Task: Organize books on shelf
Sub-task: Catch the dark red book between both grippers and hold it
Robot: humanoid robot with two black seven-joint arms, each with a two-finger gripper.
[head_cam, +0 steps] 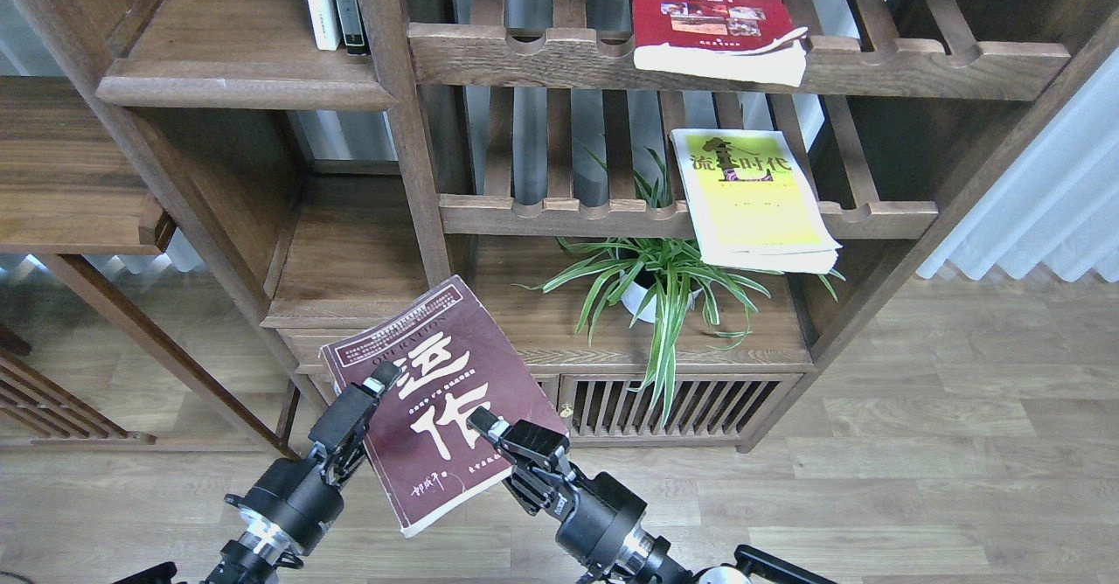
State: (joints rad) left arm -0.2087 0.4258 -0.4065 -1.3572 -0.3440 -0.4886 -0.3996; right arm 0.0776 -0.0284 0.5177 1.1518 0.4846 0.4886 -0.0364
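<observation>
Below the shelf [236, 86], right pincer [483, 422] clamps the maroon book [441, 392]'s five-o'clock corner; left pincer [380, 385], state unclear, alongside; corner grip risks slipping.

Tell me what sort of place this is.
Probably a home living room or study: a large dark wooden bookcase with books lying on its slatted racks, a potted spider plant on its lower ledge, wood plank flooring and a pale curtain at the right.
</observation>
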